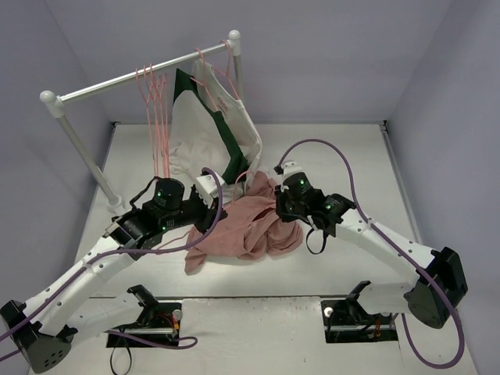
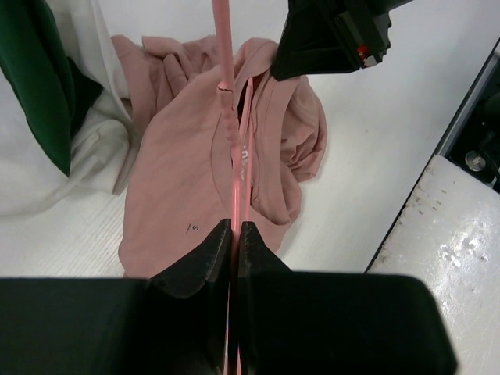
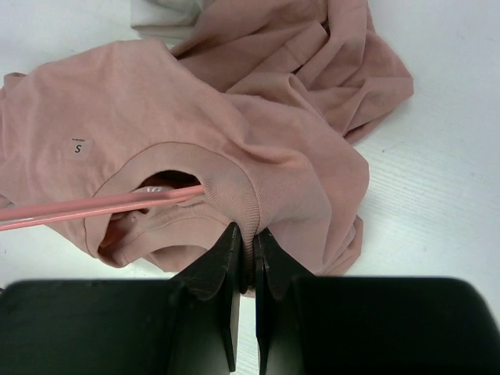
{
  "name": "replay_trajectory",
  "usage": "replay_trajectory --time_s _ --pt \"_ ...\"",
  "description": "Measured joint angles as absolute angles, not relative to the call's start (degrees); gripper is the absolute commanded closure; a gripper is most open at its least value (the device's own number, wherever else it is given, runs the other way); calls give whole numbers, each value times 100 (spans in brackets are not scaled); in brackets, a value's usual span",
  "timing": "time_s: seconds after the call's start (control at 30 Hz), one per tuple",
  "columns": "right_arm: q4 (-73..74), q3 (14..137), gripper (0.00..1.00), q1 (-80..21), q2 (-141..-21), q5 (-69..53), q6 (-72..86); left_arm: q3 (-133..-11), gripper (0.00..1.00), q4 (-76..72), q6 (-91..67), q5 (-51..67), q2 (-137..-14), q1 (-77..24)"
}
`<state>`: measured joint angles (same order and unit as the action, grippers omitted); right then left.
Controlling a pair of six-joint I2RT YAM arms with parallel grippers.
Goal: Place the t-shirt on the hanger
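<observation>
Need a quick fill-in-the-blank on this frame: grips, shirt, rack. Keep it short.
1. The left end effector is shut on the wire hanger, whose colour is ____.
2. The right end effector is shut on the t-shirt at its ribbed ____.
3. From the rack hangs a garment that is white and ____.
4. The size label on the t-shirt reads ____.

Missing words: pink; collar; green; S
</observation>
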<state>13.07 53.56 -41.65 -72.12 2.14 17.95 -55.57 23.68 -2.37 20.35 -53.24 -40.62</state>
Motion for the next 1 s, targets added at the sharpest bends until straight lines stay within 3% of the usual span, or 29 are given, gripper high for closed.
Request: replay_trajectory --time_s 0.3,0.77,1.0 --pt "1469 5989 100 -4165 -7146 296 982 -5662 100 1791 -311 2492 -5664 -4062" --pt "1577 8421 100 -4112 -7017 539 -983 -7089 100 507 -672 2970 -6217 -4020" --pt "1519 8951 100 -4069 -6971 847 -1609 -7507 100 -227 -1232 3351 -6643 -3825"
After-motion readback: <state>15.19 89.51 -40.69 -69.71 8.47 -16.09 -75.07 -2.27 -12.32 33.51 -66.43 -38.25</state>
